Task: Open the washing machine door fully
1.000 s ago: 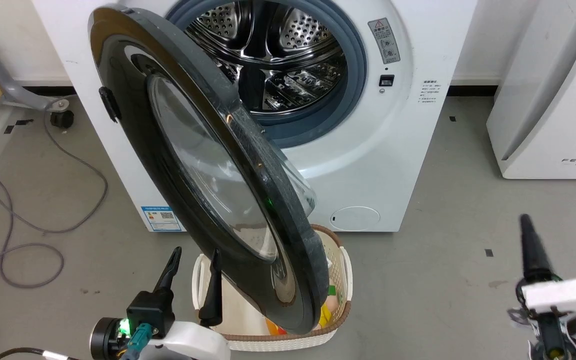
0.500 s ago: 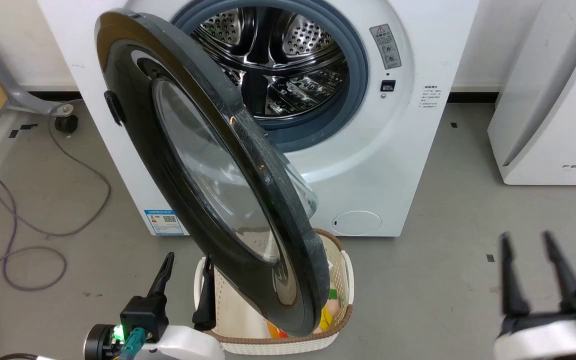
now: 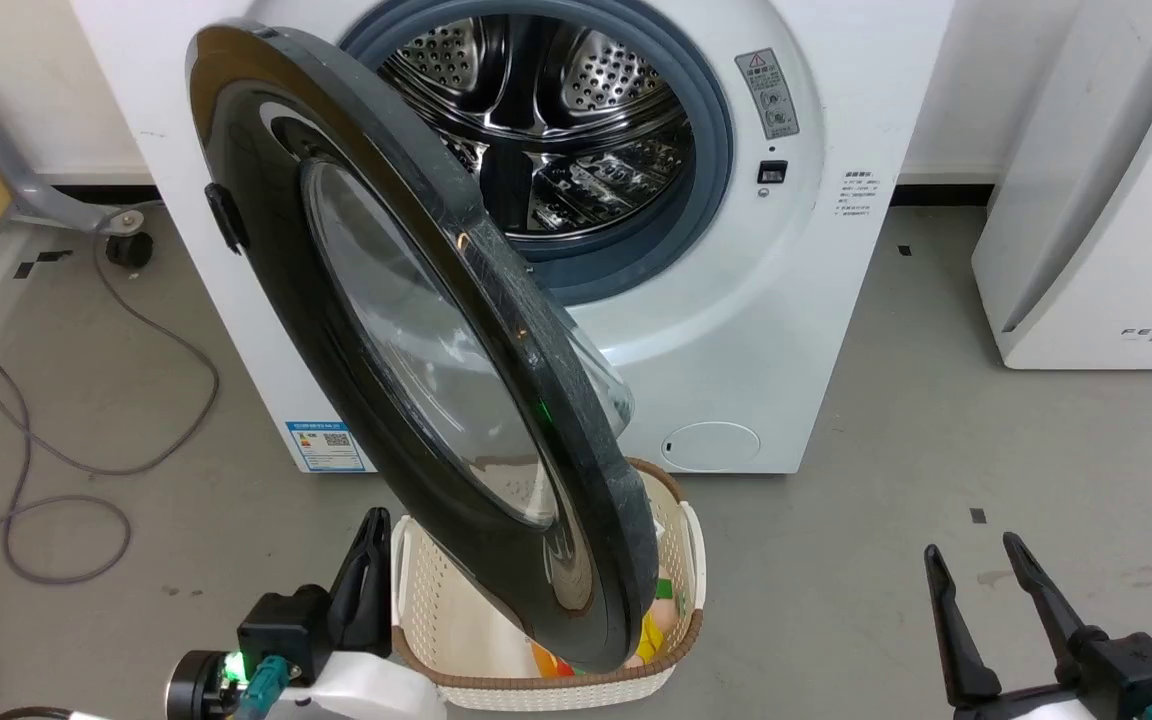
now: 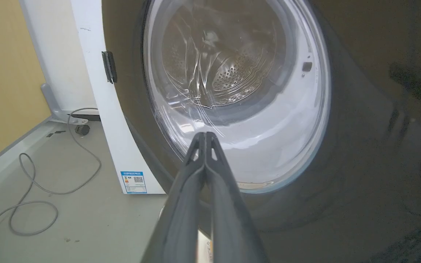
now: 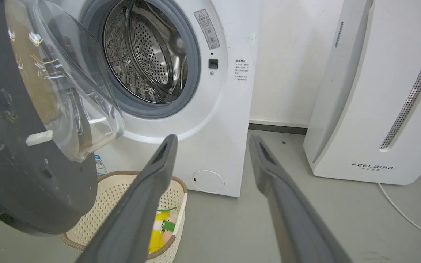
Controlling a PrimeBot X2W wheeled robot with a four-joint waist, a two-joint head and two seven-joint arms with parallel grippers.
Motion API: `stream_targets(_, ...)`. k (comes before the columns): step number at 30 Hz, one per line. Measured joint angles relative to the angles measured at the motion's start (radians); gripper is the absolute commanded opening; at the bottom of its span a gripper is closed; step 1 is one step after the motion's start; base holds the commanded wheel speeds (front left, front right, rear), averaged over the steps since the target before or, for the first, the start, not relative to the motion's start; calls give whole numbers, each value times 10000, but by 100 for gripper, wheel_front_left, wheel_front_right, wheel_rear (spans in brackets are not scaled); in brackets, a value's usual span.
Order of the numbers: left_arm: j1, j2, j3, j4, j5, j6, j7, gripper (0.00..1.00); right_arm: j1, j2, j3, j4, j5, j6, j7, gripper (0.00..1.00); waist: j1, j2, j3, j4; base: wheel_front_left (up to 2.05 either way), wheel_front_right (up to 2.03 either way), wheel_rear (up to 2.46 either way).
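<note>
1. Door stands part-open from the machine, lower edge over a basket.
2. Left gripper clenched, fingertips together, just beside the door's outer face.
3. Right gripper released — fingers spread, well apart from the door.

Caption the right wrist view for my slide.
Open right gripper facing the washing machine, door partly open, basket on the floor in front.
</note>
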Motion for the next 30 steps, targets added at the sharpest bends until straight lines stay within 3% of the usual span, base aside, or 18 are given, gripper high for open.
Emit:
stream_targets(11, -159, 0, 130, -1457, -155, 301, 2, 0, -99, 0, 21, 205, 194, 0, -2, 100, 0, 0, -22, 65, 0, 0, 0)
stream_targets(20, -1022, 52, 178, -4073, 518, 343, -12, 0, -101, 2, 40, 268, 393, 0, -2, 100, 0, 0, -48, 81, 0, 0, 0)
stream_targets(30, -2541, 42, -533, -6617, 884, 303, -12, 0, -141, 4, 90, 278, 466, 0, -2, 100, 0, 0, 150, 67, 0, 0, 0)
